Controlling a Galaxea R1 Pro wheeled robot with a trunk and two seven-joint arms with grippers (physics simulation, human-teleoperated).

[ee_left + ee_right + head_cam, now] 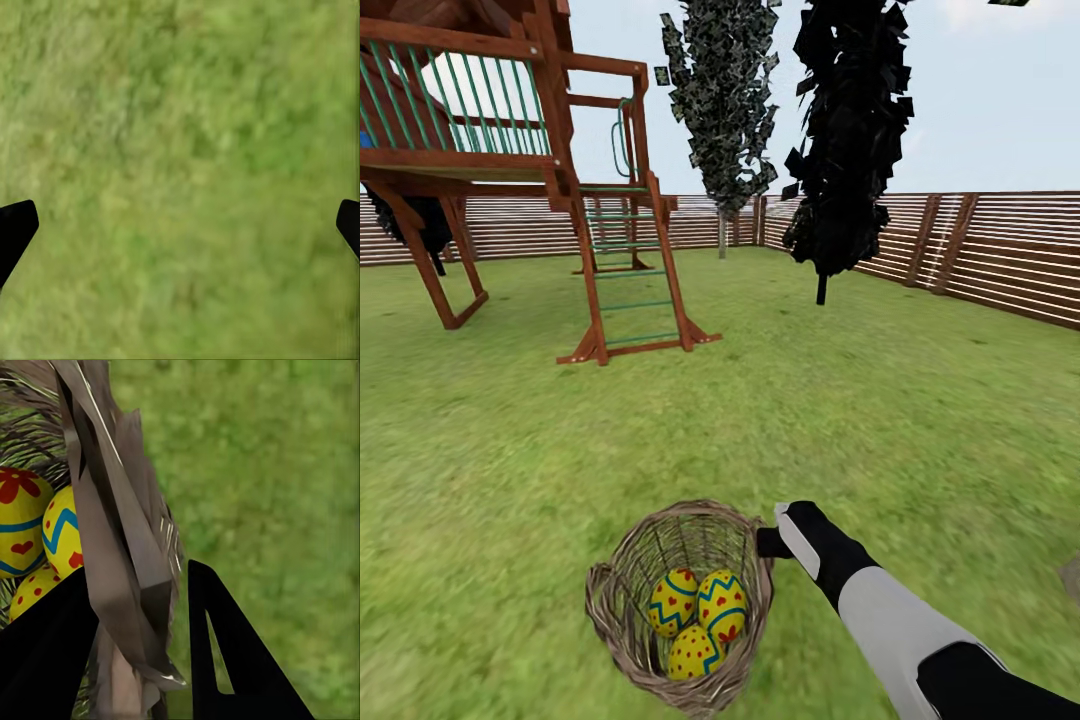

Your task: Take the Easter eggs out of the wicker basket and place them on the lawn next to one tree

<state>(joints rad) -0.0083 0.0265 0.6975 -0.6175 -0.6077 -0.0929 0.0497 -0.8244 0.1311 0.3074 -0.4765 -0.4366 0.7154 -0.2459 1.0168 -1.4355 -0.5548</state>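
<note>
Right gripper straddling the braided rim of the wicker basket, three eggs lying inside

The right gripper (139,652) is sitting with one black finger inside and one outside the rim of the small round tan-brown woven wicker basket (755,590), jaws apart with the wall between them; whether they are pinching it I cannot tell. The three bright yellow Easter eggs with red dots and blue zigzag bands (698,610) are lying bunched together just beyond the inner finger, deep in the basket. They are looking smooth, hard and rounded, so likely slippery and light; gripping across the middle from above seems safest. The basket looks stiff yet light and may tip. The left gripper (180,232) is hanging wide apart over the mottled green lawn (180,112). No writing or brand is showing anywhere.
</note>
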